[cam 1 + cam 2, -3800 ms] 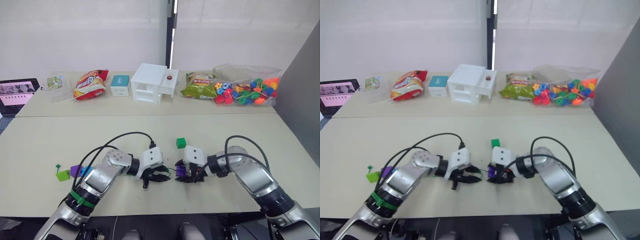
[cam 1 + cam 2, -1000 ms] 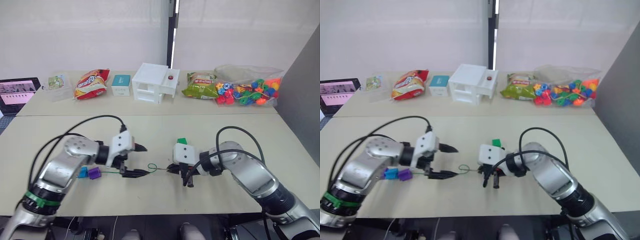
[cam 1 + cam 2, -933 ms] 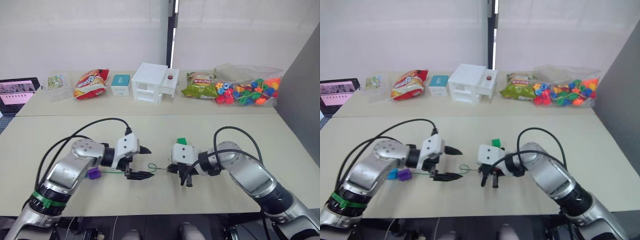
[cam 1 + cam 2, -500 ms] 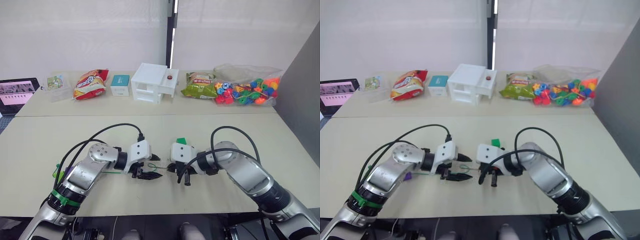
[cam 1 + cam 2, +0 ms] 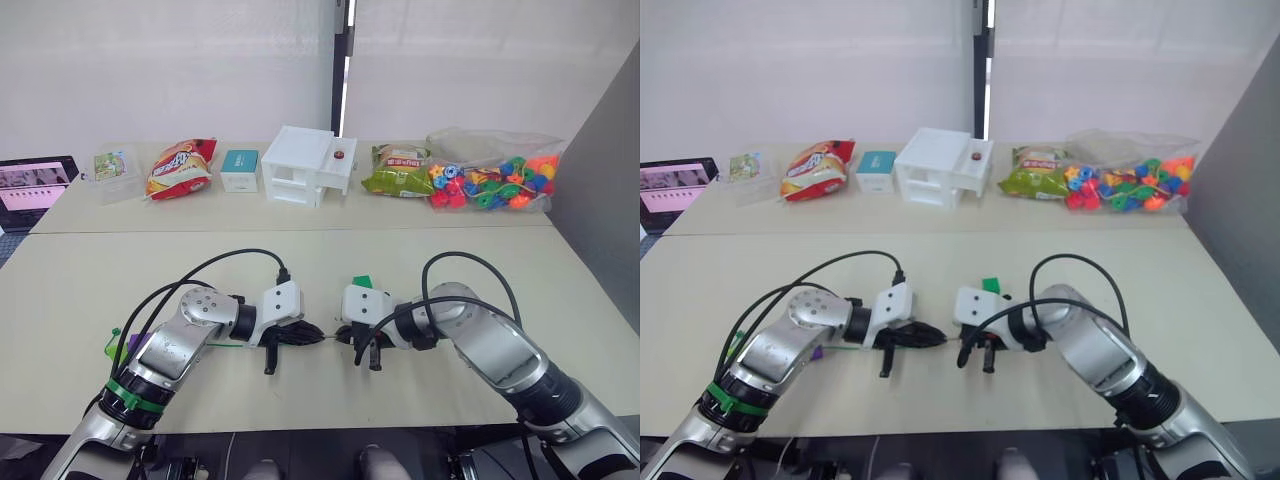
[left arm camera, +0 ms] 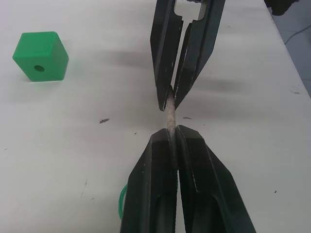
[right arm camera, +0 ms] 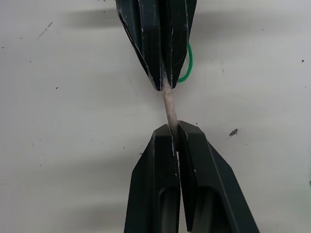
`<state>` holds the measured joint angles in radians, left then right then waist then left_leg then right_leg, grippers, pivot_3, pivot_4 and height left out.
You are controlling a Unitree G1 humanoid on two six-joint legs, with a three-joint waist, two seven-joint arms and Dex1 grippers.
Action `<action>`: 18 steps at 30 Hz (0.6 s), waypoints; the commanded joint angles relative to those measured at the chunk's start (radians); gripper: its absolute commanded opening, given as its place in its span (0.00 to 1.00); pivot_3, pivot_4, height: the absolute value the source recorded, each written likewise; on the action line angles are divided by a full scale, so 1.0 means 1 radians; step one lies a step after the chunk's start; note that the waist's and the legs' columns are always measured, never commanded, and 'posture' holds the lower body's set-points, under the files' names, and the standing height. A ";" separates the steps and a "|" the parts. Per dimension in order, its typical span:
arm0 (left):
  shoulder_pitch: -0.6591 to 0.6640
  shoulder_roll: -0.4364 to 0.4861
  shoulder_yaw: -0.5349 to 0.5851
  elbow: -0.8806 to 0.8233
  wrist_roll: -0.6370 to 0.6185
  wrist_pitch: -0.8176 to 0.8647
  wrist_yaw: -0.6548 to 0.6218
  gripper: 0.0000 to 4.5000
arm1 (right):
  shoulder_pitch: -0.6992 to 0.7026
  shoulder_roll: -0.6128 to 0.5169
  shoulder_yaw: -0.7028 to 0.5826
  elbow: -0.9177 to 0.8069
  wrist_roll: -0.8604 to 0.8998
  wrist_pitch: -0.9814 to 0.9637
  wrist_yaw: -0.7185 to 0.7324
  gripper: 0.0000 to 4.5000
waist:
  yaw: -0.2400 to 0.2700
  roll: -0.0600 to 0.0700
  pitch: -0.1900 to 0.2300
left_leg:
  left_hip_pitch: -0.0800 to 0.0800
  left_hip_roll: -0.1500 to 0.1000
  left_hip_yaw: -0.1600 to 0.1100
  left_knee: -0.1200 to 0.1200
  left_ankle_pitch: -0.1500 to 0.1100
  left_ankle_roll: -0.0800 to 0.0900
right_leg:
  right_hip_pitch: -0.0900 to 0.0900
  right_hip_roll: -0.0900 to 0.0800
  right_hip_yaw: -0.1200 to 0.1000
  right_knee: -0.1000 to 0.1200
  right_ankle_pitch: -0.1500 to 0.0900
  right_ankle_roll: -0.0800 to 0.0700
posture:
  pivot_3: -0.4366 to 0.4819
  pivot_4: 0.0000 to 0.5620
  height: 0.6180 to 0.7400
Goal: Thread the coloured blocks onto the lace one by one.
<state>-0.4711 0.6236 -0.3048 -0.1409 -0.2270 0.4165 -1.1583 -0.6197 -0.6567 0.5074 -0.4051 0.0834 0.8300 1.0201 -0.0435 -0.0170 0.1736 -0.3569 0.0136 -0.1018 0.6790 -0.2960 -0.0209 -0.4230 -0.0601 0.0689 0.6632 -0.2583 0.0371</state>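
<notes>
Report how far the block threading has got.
Done: a purple block and a lime block sit along the lace by the left arm, apparently threaded. In hand: both grippers, left gripper and right gripper, pinch the lace's stiff tip. Left: the dark green block lies loose.

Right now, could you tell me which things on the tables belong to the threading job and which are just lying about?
Job: lace, gripped by left gripper and right gripper; green block; lime block.
Lying about: red snack bag; teal box; white box; green snack bag; bag of beads.
</notes>
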 commanded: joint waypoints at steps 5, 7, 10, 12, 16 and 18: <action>0.016 0.037 0.049 -0.042 -0.026 0.014 0.002 0.00 | 0.070 0.022 -0.093 -0.094 0.034 0.035 -0.082 0.15 | 0.000 0.000 0.000 | 0.000 0.000 0.000 0.000 0.000 0.000 | 0.000 0.000 0.000 0.000 0.000 0.000 | 0.48 0.27 1.00; 0.029 0.051 0.058 -0.053 -0.030 0.019 0.002 0.00 | 0.109 0.037 -0.158 -0.133 0.057 0.077 -0.125 0.30 | 0.000 0.000 0.000 | 0.000 0.000 0.000 0.000 0.000 0.000 | 0.000 0.000 0.000 0.000 0.000 0.000 | 0.48 0.27 1.00; 0.057 0.083 0.081 -0.071 -0.036 0.032 0.001 0.00 | 0.222 0.060 -0.296 -0.235 0.113 0.195 -0.195 0.52 | 0.003 0.000 0.000 | 0.000 0.000 -0.001 0.000 0.000 0.000 | 0.000 0.000 0.000 0.000 0.000 0.000 | 0.48 0.27 1.00; 0.072 0.099 0.096 -0.082 -0.042 0.040 -0.001 0.00 | 0.280 0.102 -0.355 -0.287 0.129 0.257 -0.261 0.67 | 0.004 0.000 0.000 | 0.000 0.000 -0.001 0.000 0.000 0.000 | 0.000 0.000 0.000 0.000 0.000 0.000 | 0.48 0.27 1.00; 0.091 0.122 0.122 -0.098 -0.055 0.063 0.003 0.00 | 0.401 0.280 -0.428 -0.372 0.083 0.333 -0.489 0.82 | 0.002 0.000 0.000 | 0.000 0.000 -0.001 0.000 0.000 0.000 | 0.000 0.000 0.000 0.000 0.000 0.000 | 0.48 0.27 1.00; 0.092 0.131 0.128 -0.098 -0.059 0.070 0.004 0.00 | 0.437 0.381 -0.419 -0.364 0.014 0.314 -0.640 0.82 | -0.002 0.000 0.000 | 0.000 0.000 -0.001 -0.001 0.000 0.000 | 0.000 0.000 0.000 0.000 0.000 0.000 | 0.48 0.27 1.00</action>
<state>-0.3769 0.7425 -0.2091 -0.2061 -0.2725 0.4836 -1.1570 -0.1843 -0.3104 0.1072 -0.7360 0.1467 1.1564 0.4923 -0.0450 -0.0168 0.1734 -0.3565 0.0138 -0.1022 0.6782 -0.2959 -0.0211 -0.4232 -0.0599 0.0691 0.6635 -0.2583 0.0372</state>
